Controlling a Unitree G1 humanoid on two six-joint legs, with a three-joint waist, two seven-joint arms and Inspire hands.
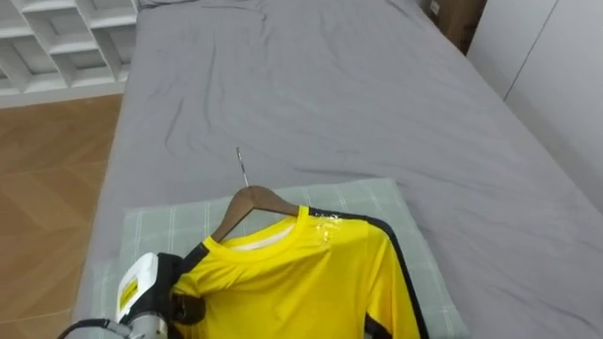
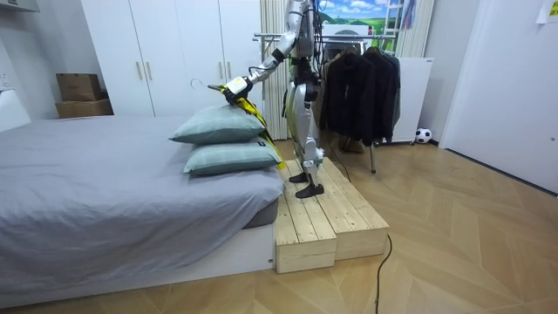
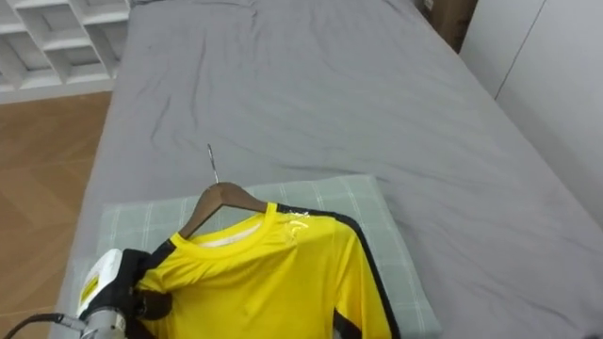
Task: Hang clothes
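Note:
A yellow shirt (image 1: 292,273) with black trim hangs on a wooden hanger (image 1: 252,200) whose metal hook (image 1: 242,165) points toward the far end of the bed. My left hand (image 1: 155,287), at the lower left, has its fingers curled round the hanger's end and the shirt's shoulder. It holds them just above a green-checked pillow (image 1: 377,202). In the room view the shirt (image 2: 247,100) hangs from my outstretched arm over two stacked pillows (image 2: 218,126). I stand on a wooden platform (image 2: 323,218) beside the bed. A clothes rack (image 2: 357,35) with dark garments is behind me.
The grey bed (image 1: 311,85) stretches ahead, with wood floor and a white shelf unit (image 1: 57,42) to its left. In the room view, white wardrobes (image 2: 166,52) and cardboard boxes (image 2: 80,94) stand behind the bed. A small football (image 2: 423,135) lies by the rack.

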